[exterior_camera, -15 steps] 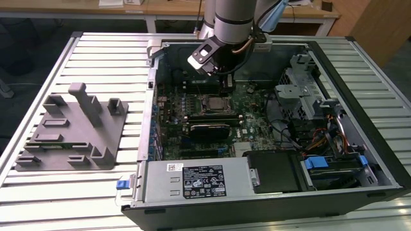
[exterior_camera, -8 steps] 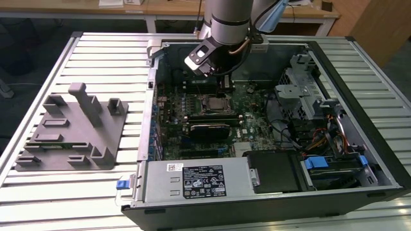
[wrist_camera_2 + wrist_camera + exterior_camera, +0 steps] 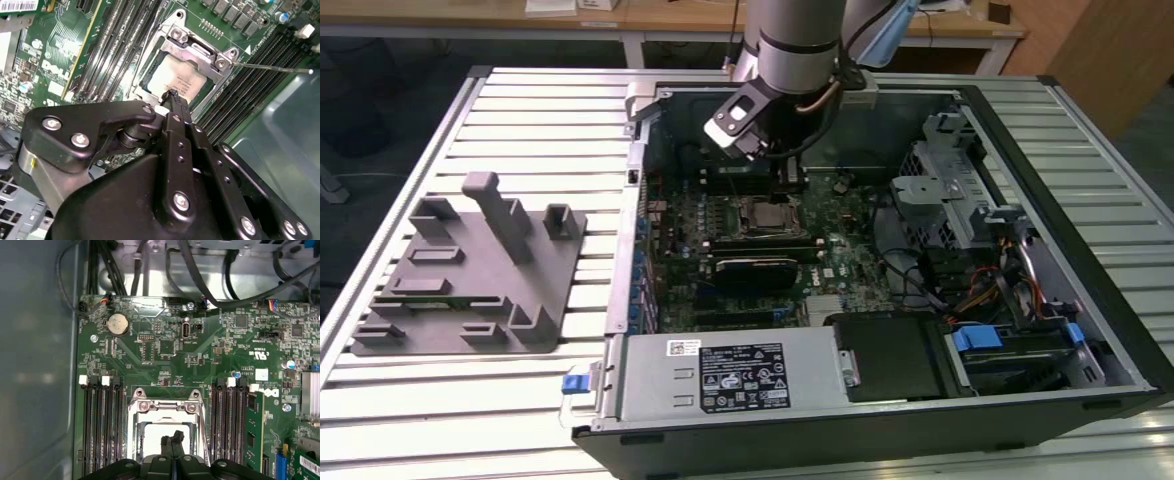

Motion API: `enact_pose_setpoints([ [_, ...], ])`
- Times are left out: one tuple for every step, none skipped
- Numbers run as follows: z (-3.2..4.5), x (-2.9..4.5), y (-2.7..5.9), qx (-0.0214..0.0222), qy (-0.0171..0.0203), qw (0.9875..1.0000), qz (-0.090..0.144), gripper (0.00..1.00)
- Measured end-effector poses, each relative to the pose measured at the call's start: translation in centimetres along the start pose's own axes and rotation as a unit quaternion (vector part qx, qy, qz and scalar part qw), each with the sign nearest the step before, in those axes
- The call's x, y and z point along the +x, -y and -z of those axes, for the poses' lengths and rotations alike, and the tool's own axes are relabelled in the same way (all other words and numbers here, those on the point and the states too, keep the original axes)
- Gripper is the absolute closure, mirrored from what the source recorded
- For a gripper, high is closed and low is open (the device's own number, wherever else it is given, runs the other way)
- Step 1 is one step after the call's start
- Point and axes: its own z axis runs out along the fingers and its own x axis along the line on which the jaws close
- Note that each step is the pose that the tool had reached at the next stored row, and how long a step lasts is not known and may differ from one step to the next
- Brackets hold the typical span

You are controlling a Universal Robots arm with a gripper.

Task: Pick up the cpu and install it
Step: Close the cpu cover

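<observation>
The cpu (image 3: 176, 77) is a pale silver square lying flat inside the metal-framed socket (image 3: 200, 50) on the green motherboard. It appears again, bright, under the fingertips in the first wrist view (image 3: 152, 432). My gripper (image 3: 173, 94) hangs just above the cpu's edge, its two black fingers pressed together with nothing between them. The fingertips meet over the socket opening in the first wrist view (image 3: 172, 436). In the exterior view the gripper (image 3: 767, 158) hangs inside the open computer case above the socket (image 3: 771, 213).
A thin metal lever rod (image 3: 270, 67) sticks out beside the socket. Memory slots (image 3: 102, 425) flank it on both sides. Cables (image 3: 240, 285) and the case wall (image 3: 35, 365) are close by. A grey fixture plate with pegs (image 3: 467, 270) lies at the exterior view's left.
</observation>
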Motion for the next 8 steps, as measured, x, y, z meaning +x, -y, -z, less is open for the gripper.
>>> enact_pose_setpoints([
  [-0.01, 0.0, 0.0, -0.0001, -0.0001, 1.0, 0.007, 0.89],
  [-0.02, 0.0, 0.0, -0.0002, -0.0001, 0.9999, 0.015, 0.89],
  [-0.03, 0.0, 0.0, -0.0003, -0.0002, 0.9997, 0.024, 0.89],
  [-0.04, 0.0, 0.0, -0.0005, -0.0003, 0.9994, 0.034, 0.89],
  [-0.05, 0.0, 0.0, -0.0006, -0.0004, 0.9991, 0.043, 0.89],
  [-0.06, 0.0, 0.0, -0.0007, -0.0004, 0.9987, 0.052, 0.89],
  [-0.07, 0.0, 0.0, -0.0008, -0.0006, 0.9982, 0.061, 0.89],
  [-0.08, 0.0, 0.0, -0.001, -0.0007, 0.9976, 0.07, 0.89],
])
